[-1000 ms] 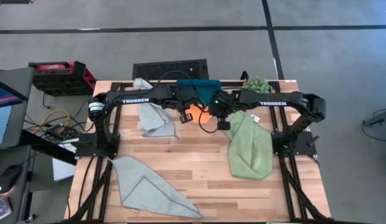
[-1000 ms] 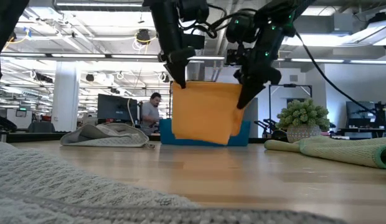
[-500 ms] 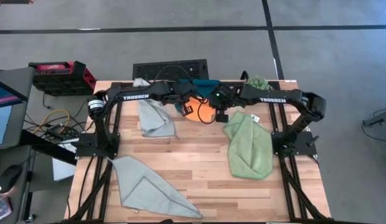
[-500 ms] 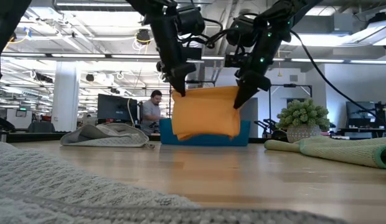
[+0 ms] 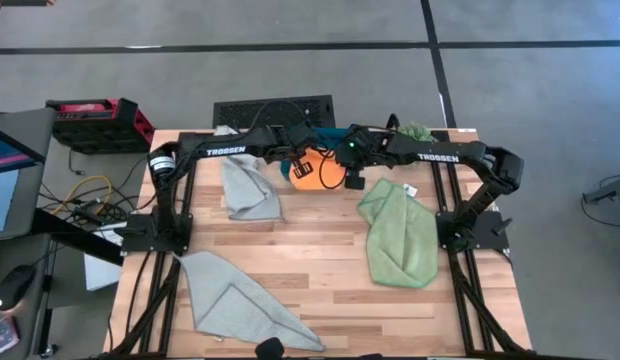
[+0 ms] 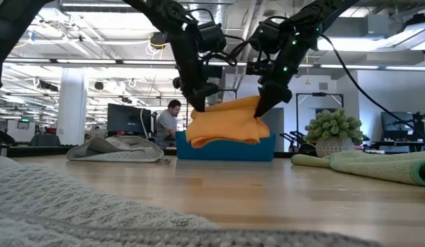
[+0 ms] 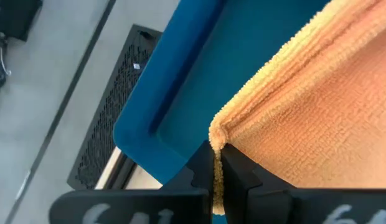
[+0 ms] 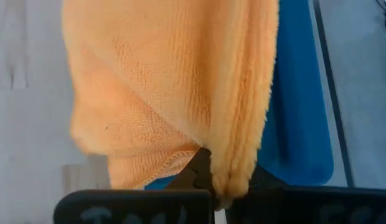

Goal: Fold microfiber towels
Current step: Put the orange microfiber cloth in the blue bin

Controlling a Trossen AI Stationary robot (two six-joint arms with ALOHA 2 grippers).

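Orange towel had hung flat as a sheet betw. both pincers a sec ago, clear of the tabletop; by this moment it had come down and back, its lower half bunched on the teal tray while the top edge was still held up. From above, both arms had shifted toward the far edge, w/ the orange showing over the tray.

Left pincer: pressed together on one corner of the folded edge, tray rim just past the tips. Right pincer: pinching the other corner, cloth draped ahead of it, tray beyond.

I read this as the folded orange towel being set into the tray, nearly placed, release not yet made.

Still unfolded, I'd say: green towel lay near and below the right pincer; one grey-blue towel just beside the left pincer; a second grey-blue towel well apart at the near edge. Spiky plant sat off beside the right pincer. Person in room behind.
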